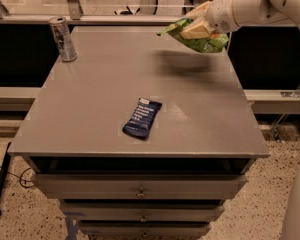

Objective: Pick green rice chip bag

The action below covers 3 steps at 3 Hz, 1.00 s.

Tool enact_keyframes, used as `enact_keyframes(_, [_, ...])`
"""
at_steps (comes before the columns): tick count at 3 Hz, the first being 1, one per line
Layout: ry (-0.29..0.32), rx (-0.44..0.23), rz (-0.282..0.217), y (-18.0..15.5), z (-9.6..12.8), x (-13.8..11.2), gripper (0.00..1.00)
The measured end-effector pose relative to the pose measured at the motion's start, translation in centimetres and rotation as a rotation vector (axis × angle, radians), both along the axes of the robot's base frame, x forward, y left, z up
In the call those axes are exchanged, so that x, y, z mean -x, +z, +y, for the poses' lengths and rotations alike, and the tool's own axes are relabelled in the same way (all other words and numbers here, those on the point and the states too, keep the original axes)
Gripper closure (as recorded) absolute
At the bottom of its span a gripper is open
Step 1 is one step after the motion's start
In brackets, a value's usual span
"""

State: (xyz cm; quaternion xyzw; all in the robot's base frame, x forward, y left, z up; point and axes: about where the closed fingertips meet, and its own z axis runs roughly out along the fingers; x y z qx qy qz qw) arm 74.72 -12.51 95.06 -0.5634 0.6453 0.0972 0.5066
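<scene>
We see the robot's white arm [255, 6] reaching in from the top right. Its gripper [197, 25] is up over the far right part of the grey table [90, 109]. The two pale fingers [194, 32] are pinched tight on the green rice chip bag [206, 43], one behind it and one in front. The bag is up in the air and does not touch the table. It hangs a bit crumpled, with one pointy end sticking out to the left. A dark shadow [182, 63] lies on the table just under it. We can tell the bag is bright green, but we cannot read any words on it.

Near the middle of the table lies a flat dark blue wrapper [142, 118]. It has some white writing and a small white patch at its top end, but the letters are too small for us to read. It is well apart from the bag.

A silver can [62, 39] stands upright at the far left corner. We cannot read its label either.

Under the table top are grey drawers [140, 186] with small knobs.
</scene>
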Motion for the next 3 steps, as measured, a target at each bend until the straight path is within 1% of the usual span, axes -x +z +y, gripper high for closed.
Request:
enact_keyframes(1, [0.047,-0.054,-0.033,4.7,2.4,2.2,1.00])
enact_keyframes(2, [0.059,-0.115,-0.001,8.1,4.0,3.8,1.00])
enact_keyframes(3, [0.055,-0.123,0.011,8.1,4.2,3.8,1.00])
